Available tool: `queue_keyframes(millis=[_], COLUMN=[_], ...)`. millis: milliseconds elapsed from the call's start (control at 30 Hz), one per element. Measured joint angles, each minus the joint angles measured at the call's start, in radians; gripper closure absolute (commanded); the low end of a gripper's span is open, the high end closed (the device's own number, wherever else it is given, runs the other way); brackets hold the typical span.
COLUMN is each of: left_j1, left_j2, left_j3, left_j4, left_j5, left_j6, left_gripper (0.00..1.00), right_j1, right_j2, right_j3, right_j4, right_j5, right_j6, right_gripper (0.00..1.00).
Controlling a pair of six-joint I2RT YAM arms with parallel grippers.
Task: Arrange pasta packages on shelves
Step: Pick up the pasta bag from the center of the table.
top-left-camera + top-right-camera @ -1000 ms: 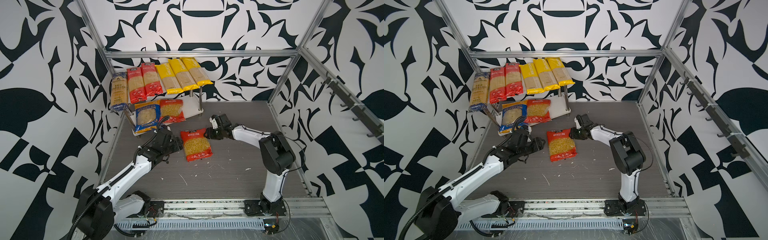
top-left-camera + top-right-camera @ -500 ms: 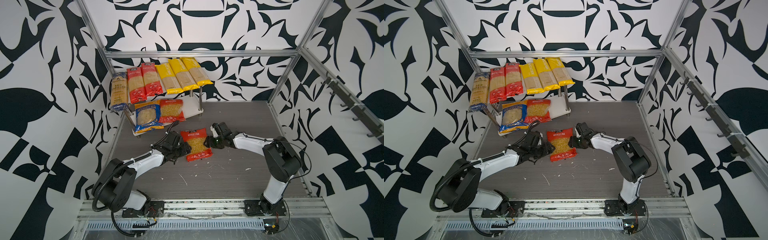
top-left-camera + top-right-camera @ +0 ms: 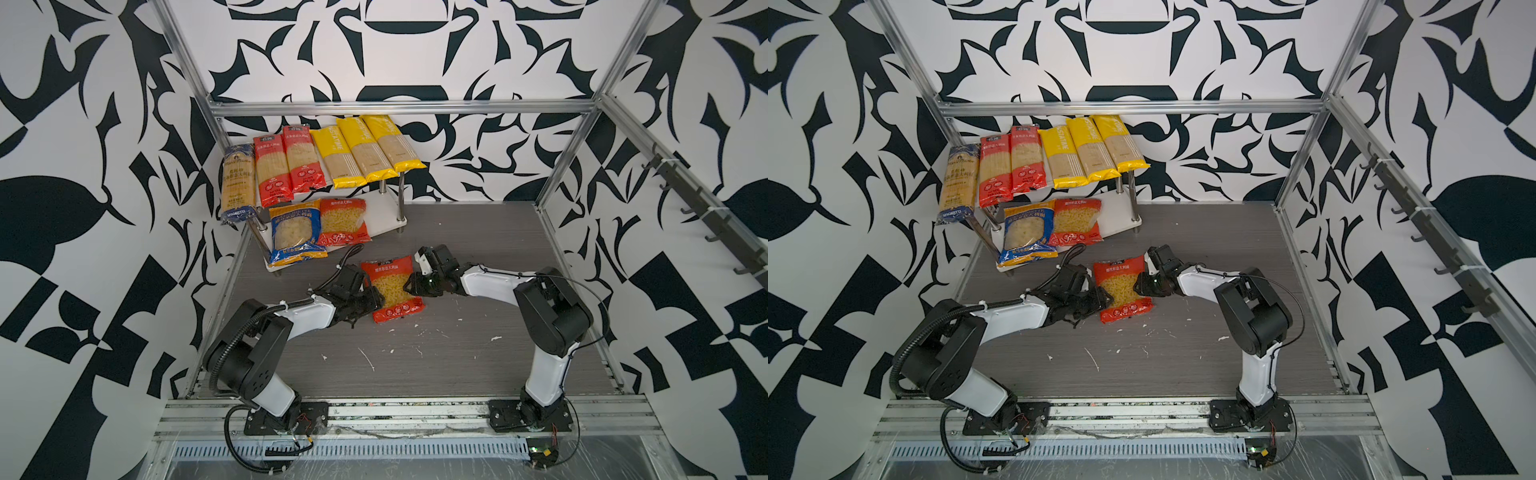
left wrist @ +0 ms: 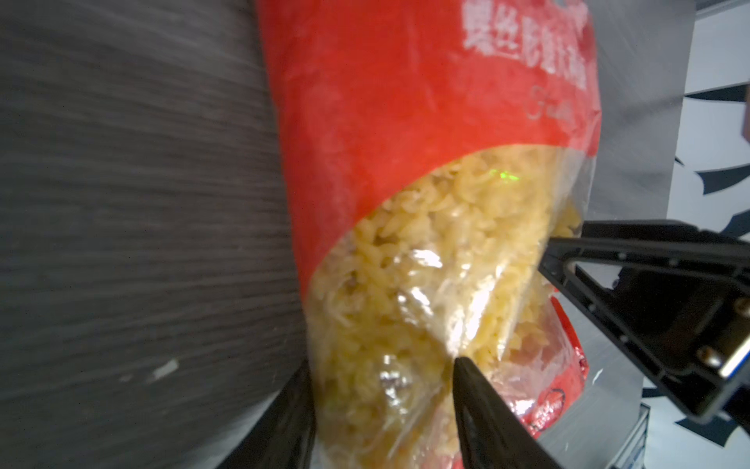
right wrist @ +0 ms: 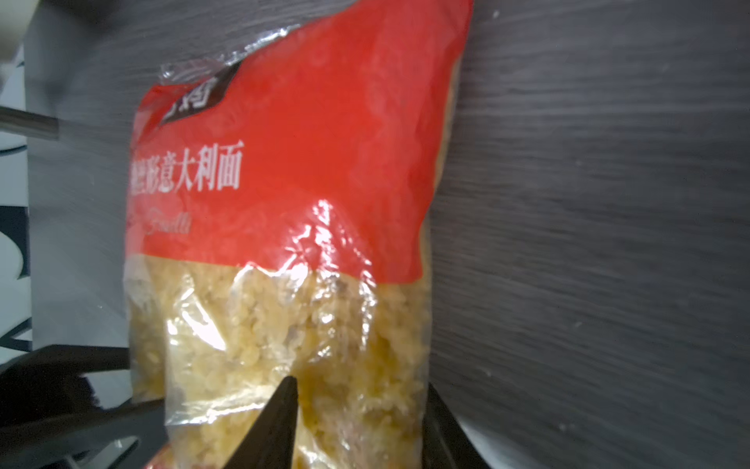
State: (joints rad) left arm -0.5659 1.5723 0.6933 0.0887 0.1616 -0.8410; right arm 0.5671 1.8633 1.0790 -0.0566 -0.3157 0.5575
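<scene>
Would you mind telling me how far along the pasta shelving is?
Done: six long packs lie on the top tier of the rack, two bags on its bottom tier. In hand: the left gripper and right gripper pinch opposite sides of the last red bag, on the table. Left: lifting it onto the rack, probably the bottom tier.

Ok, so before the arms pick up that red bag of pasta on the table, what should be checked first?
1. Left gripper straddles one edge of the red bag: ok.
2. Right gripper straddles the opposite edge: ok.
3. Both grips tight enough to lift: cannot tell.
4. Bare spot on the lower shelf beside the two bags there: ok.
5. Red bag off the table: not ok, it appears to lie flat.
</scene>
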Motion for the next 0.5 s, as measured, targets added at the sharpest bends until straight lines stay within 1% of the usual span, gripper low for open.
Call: queue_keyframes(millis=[67, 167, 367, 500], left_j1=[0.0, 0.001, -0.001, -0.006], left_j2=[0.0, 0.0, -0.025, -0.064], left_j3=[0.0, 0.0, 0.0, -0.007], left_j4=[0.002, 0.008, 0.0, -0.008], left_j5=[0.003, 0.011, 0.019, 0.018], left_j6=[0.002, 0.0, 0.0, 0.0], left_gripper=[0.59, 0.64, 0.69, 0.69], right_j1=[0.0, 0.0, 0.002, 0.002], right_j2=[-0.004, -0.018, -0.052, -0.077], right_j3=[-0.005, -0.018, -0.031, -0.039], right_j4=[0.019, 0.047, 0.057, 0.054], right_j5=[-0.013, -0.028, -0.043, -0.055], right_j6=[-0.003, -0.001, 0.001, 0.001], right_gripper=[0.84, 0.91, 0.99, 1.0])
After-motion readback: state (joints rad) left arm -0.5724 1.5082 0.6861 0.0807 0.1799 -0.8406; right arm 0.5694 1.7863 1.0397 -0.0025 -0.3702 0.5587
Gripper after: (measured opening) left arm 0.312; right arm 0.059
